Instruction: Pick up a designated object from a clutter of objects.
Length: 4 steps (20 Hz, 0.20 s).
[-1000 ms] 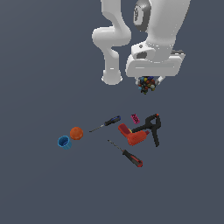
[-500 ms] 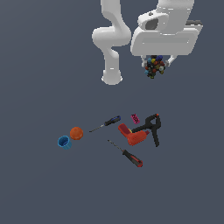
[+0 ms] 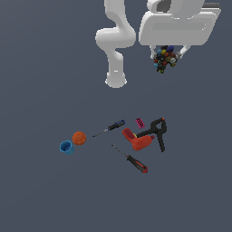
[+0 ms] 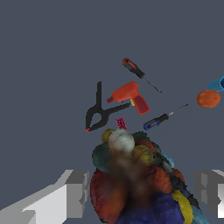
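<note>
The designated object, a roundish clump of tiny multicoloured balls [image 3: 165, 59] [image 4: 135, 179], hangs high above the floor with my gripper [image 3: 166, 55] [image 4: 144, 188] shut on it. In the wrist view the clump fills the space between my two grey fingers [image 4: 76, 192]. The clutter of objects lies far below: a blue-handled screwdriver [image 3: 111, 127] [image 4: 162, 118], a red drill [image 3: 136, 139] [image 4: 129, 95], a black clamp [image 3: 156, 132] [image 4: 99, 111], a red-handled screwdriver [image 3: 133, 161] [image 4: 139, 73], an orange ball [image 3: 79, 137] [image 4: 208, 99] and a blue cup [image 3: 66, 147] [image 4: 217, 83].
A small flat pink piece [image 3: 140, 123] [image 4: 121, 124] lies between the blue-handled screwdriver and the clamp. The arm's white base [image 3: 116, 80] stands behind the clutter on the dark grey floor.
My gripper has risen further and shifted toward the exterior view's right, carrying the clump of balls with it. The items on the floor have not moved.
</note>
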### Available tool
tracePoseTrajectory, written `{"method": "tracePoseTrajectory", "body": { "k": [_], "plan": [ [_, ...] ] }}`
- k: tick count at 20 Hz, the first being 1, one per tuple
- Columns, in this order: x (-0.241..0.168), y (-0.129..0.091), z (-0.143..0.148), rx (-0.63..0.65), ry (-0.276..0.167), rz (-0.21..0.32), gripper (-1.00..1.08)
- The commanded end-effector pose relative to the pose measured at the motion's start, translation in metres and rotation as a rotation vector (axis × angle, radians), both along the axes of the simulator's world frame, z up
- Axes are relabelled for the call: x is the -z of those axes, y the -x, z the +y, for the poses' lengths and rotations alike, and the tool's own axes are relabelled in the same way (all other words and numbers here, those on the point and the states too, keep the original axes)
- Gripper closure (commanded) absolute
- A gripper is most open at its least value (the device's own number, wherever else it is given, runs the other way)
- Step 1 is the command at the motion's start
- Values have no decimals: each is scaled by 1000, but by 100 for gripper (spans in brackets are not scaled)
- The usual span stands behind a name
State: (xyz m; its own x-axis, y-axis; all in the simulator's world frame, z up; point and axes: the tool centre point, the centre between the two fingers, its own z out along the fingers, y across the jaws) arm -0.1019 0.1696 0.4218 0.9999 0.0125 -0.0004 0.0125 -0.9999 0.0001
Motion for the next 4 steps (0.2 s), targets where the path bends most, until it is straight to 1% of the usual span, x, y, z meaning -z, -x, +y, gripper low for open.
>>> {"method": "tracePoseTrajectory", "body": {
  "k": [1,4],
  "plan": [
    [-3,-1,0,0,0,0,108],
    [-2,-1,0,0,0,0,108]
  ]
}}
